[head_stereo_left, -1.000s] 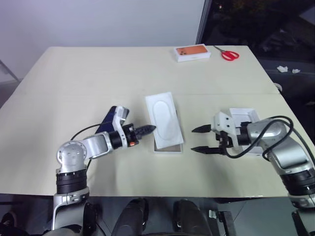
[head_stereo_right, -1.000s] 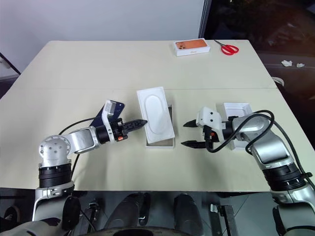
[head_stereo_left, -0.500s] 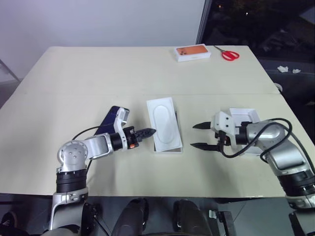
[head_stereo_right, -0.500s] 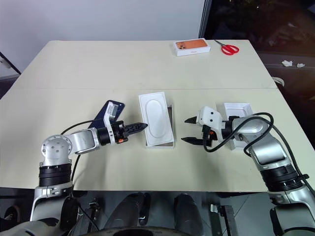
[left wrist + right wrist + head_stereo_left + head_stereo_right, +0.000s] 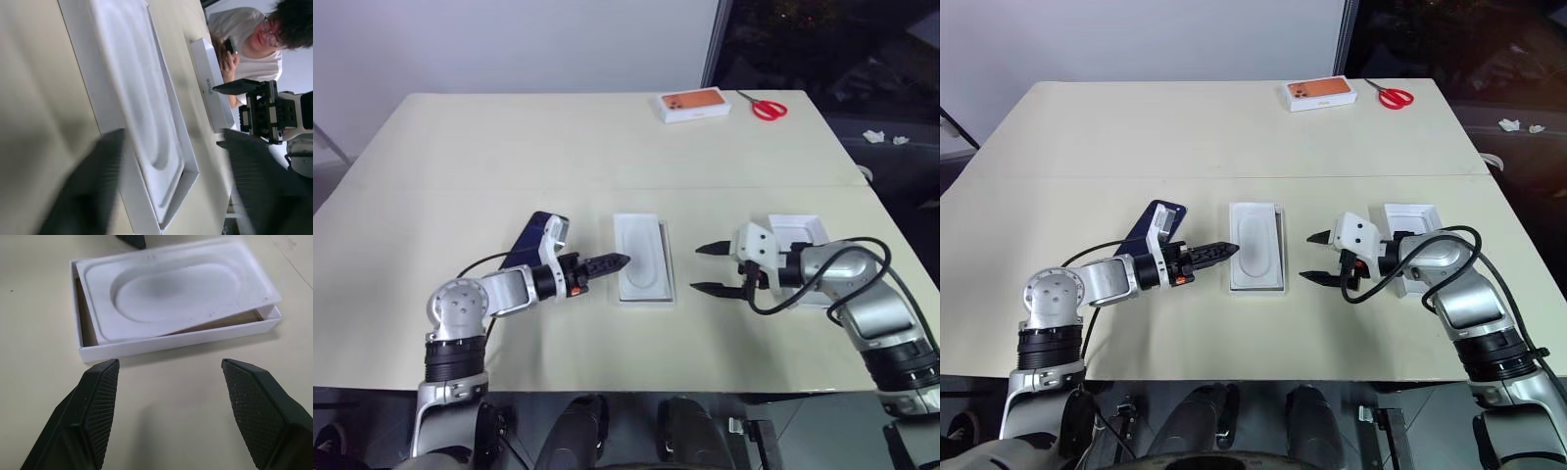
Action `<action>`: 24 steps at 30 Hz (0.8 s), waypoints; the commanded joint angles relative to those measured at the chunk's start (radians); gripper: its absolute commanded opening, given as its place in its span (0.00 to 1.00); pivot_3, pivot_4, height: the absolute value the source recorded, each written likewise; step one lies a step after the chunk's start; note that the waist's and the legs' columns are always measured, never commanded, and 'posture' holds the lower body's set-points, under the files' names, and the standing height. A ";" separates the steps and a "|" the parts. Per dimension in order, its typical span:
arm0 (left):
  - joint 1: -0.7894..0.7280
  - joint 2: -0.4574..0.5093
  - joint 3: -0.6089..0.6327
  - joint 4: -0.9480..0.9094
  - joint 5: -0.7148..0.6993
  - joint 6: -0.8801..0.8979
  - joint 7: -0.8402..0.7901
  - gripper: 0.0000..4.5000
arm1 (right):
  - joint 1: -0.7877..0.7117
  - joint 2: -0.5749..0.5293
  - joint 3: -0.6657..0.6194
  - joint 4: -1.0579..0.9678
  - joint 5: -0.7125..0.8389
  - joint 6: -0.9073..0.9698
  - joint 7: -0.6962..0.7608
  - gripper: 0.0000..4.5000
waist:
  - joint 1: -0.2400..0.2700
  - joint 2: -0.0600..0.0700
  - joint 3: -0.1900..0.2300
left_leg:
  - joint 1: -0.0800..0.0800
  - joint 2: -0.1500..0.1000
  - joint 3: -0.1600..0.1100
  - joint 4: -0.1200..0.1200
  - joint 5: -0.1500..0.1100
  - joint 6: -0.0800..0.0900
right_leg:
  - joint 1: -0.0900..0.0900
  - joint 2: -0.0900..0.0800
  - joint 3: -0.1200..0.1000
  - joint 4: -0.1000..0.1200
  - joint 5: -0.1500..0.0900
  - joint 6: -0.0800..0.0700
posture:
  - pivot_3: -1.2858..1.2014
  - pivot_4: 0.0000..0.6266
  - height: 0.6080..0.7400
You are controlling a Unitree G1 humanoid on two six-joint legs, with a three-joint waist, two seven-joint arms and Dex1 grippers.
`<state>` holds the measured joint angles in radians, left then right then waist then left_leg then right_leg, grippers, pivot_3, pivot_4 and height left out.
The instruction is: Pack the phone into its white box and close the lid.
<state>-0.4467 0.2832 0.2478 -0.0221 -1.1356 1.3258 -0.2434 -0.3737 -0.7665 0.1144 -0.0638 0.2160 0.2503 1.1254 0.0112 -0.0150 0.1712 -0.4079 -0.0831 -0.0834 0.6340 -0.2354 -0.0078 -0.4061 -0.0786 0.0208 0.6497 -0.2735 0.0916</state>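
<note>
1. A shallow white rectangular cardboard box [image 5: 644, 272] lies near the middle of the pale beige bench [image 5: 509, 147], its long sides running from 12 to 6 o'clock.
2. A white moulded insert with an oval recess [image 5: 171, 293] sits in the box slightly askew. One of its edges rides up over a wall.
3. The slim dark navy-blue phone [image 5: 530, 238] is outside the box, at its 9 o'clock. It lies on the bench by the left wrist, which partly hides it.
4. The white cardboard lid [image 5: 800, 230] is at 3 o'clock of the box, partly behind the right arm.
5. The left pincer [image 5: 619, 260] points at the box's 9 o'clock side, just beside it. In the left wrist view its black fingers [image 5: 83, 196] stand apart with nothing between them.
6. The right pincer [image 5: 697, 269] faces the box from 3 o'clock, near it but not touching. It is spread wide and empty.
7. A small box with an orange top [image 5: 696, 104] and red-handled scissors [image 5: 764, 108] lie at the bench's 1 o'clock edge.
8. A person in a white shirt [image 5: 244, 34] sits beyond the bench.
</note>
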 commanded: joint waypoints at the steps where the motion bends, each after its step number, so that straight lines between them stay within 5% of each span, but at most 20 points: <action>1: -0.025 0.021 0.002 -0.020 0.008 -0.007 -0.019 0.97 | -0.017 0.005 -0.011 -0.001 0.003 -0.015 -0.004 0.78 | 0.000 0.000 0.000 | 0.000 0.000 0.000 0.000 0.000 -0.001 | 0.000 0.000 0.000 0.000 0.000 0.000 | 0.52 0.24 1.00; 7: -0.034 0.056 -0.005 -0.036 0.040 -0.029 -0.049 0.97 | -0.065 0.045 -0.026 0.003 0.022 0.003 -0.026 0.78 | -0.002 0.000 0.000 | 0.000 0.000 0.000 0.000 0.000 -0.001 | 0.000 0.000 0.000 0.000 0.000 0.000 | 0.52 0.24 1.00; 12: 0.017 0.124 -0.040 -0.139 0.159 -0.222 -0.177 0.97 | -0.147 0.154 -0.038 -0.016 0.069 0.090 -0.116 0.78 | -0.007 0.000 0.000 | 0.000 0.000 0.000 -0.002 0.004 -0.006 | -0.001 0.000 0.000 0.000 0.000 0.000 | 0.52 0.24 1.00; 19: 0.119 0.228 -0.034 -0.149 0.322 -0.477 -0.336 0.98 | -0.202 0.261 0.114 0.074 -0.135 0.045 -0.272 0.02 | -0.008 0.000 0.000 | 0.000 0.000 0.000 -0.003 0.004 -0.006 | -0.002 0.000 0.001 0.000 0.000 0.000 | 0.52 0.24 1.00; 24: 0.156 0.257 -0.017 -0.134 0.385 -0.554 -0.352 0.98 | -0.262 0.335 0.152 0.171 -0.216 0.007 -0.360 0.01 | -0.007 0.000 0.000 | 0.000 0.000 0.000 -0.003 0.004 -0.006 | -0.003 0.000 0.001 0.000 0.000 -0.001 | 0.52 0.24 1.00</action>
<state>-0.2947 0.5339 0.2083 -0.1450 -0.7617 0.8017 -0.5822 -0.5986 -0.4385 0.2721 0.1048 0.0201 0.2906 0.7890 0.0043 -0.0146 0.1712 -0.4084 -0.0830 -0.0832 0.6308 -0.2316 -0.0142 -0.4088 -0.0786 0.0215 0.6496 -0.2735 0.0911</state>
